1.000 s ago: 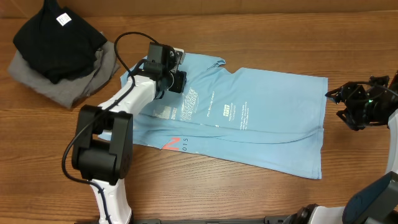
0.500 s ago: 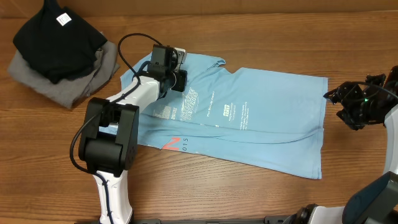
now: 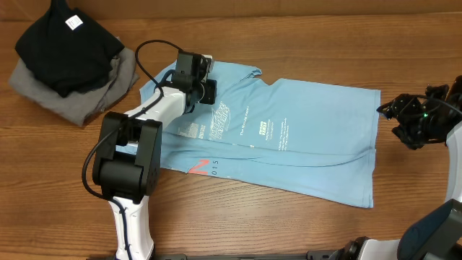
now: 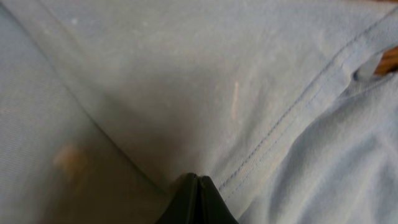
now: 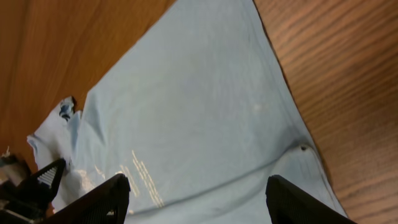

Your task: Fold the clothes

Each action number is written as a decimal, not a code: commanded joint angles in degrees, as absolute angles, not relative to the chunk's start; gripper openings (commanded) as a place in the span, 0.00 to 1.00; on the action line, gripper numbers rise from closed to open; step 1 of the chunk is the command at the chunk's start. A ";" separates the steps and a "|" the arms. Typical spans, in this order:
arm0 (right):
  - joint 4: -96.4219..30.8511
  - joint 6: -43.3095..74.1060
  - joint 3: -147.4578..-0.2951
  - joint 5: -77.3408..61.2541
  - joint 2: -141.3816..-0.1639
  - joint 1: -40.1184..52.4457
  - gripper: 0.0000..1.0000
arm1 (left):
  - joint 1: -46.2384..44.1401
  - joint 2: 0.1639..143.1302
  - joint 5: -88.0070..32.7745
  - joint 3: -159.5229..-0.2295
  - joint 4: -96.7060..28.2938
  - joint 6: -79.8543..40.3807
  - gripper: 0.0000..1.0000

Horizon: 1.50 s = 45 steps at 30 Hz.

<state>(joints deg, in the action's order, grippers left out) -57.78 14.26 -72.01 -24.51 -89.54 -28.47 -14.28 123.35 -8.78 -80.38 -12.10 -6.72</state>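
The clothes, a light blue T-shirt with white lettering, lie spread flat across the middle of the table. My left gripper is down on the shirt's upper left part near the collar. In the left wrist view its fingertips are pressed together, with the blue fabric creasing toward them and a stitched seam running in from the right. My right gripper hovers off the shirt's right edge, open. In the right wrist view its fingers stand wide apart above the shirt, with nothing between them.
A black folded garment with a white tag lies on a grey folded garment at the table's far left corner. Bare wooden table runs along the front and shows to the right of the shirt.
The left gripper's jaws have come together on the shirt near the collar, after the arm shifted slightly. The right arm has barely moved.
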 commanded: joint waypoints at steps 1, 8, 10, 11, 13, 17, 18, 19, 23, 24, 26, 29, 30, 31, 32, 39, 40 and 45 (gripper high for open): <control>-55.70 13.69 -72.93 -24.03 -89.38 -28.18 0.73 | -14.48 123.09 -9.04 -84.14 -13.54 -9.45 0.04; -47.59 15.84 -72.93 -23.49 -89.62 -28.18 0.73 | -13.61 120.05 -8.71 -91.53 -22.76 -9.06 0.04; -45.28 18.46 -72.90 -20.99 -89.91 -28.18 0.73 | -13.43 119.44 -8.47 -92.88 -25.21 -8.99 0.04; -44.12 19.49 -72.90 -19.70 -90.19 -28.18 0.73 | -13.37 119.17 -8.40 -93.38 -25.98 -8.88 0.04; -41.10 19.99 -72.90 -17.91 -91.05 -28.18 0.74 | -13.21 118.83 -8.38 -94.08 -26.87 -8.03 0.04; -37.04 19.99 -72.90 -17.63 -93.82 -28.16 0.76 | -13.15 118.65 -8.40 -94.35 -28.08 -7.70 0.05; -36.64 19.99 -72.90 -17.63 -94.70 -28.18 0.77 | -13.15 118.65 -8.40 -94.35 -28.82 -7.68 0.04; -36.32 19.99 -72.90 -17.61 -95.59 -28.18 0.77 | -13.15 118.65 -8.36 -94.35 -29.58 -7.60 0.04; -33.28 19.99 -72.90 -17.63 -100.57 -28.18 0.77 | -13.13 118.34 -8.40 -94.35 -31.57 -7.29 0.04; -32.25 19.99 -72.90 -17.63 -101.89 -28.18 0.76 | -13.13 117.99 -8.43 -94.37 -31.92 -7.29 0.04; -29.80 19.97 -72.90 -17.61 -104.55 -28.18 0.73 | -13.10 116.77 -8.43 -94.37 -32.40 -7.27 0.04; -26.20 19.97 -72.99 -17.58 -108.14 -28.16 0.67 | -13.04 113.93 -8.40 -94.37 -32.77 -7.27 0.04; -25.28 19.97 -73.21 -17.61 -109.43 -28.16 0.67 | -13.04 112.99 -8.40 -94.37 -32.82 -7.27 0.04; -24.34 19.97 -73.38 -17.61 -110.52 -28.05 0.67 | -13.04 112.09 -8.47 -94.37 -32.84 -7.29 0.04; -23.33 19.97 -73.52 -17.61 -111.53 -27.86 0.67 | -13.04 111.26 -8.60 -94.37 -32.86 -7.29 0.04; -16.08 19.53 -73.54 -16.19 -117.71 -23.55 0.71 | -13.13 107.04 -8.49 -94.37 -35.99 -7.27 0.04; -15.27 19.55 -73.54 -15.57 -118.30 -22.98 0.71 | -13.06 106.76 -8.47 -94.37 -36.29 -7.27 0.04; -11.31 19.53 -73.47 -13.89 -120.05 -20.91 0.59 | -12.97 106.24 -8.10 -94.37 -38.52 -7.25 0.04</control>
